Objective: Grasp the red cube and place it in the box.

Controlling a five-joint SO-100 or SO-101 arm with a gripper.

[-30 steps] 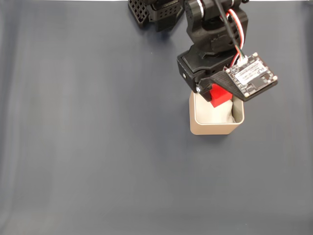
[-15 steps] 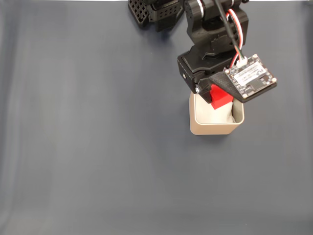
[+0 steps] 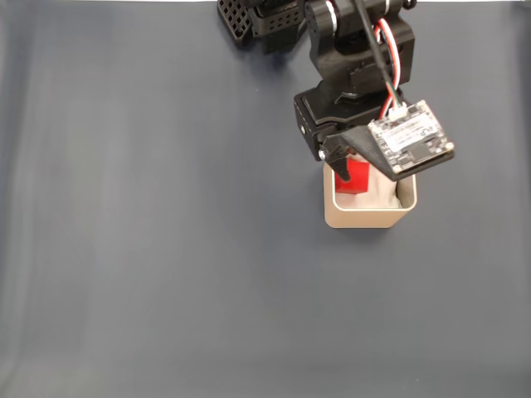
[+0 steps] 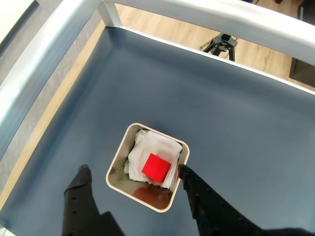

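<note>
Inside, one red cube (image 4: 156, 167), one box (image 4: 116, 167)

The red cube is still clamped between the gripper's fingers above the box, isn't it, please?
Not quite: the wrist view shows the red cube lying free on the white padding inside the box, while the open gripper hangs above it.

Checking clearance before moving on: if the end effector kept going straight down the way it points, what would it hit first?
Probably the box rim: the open end effector straddles it from above, with the red cube resting inside. Depth is unclear.
</note>
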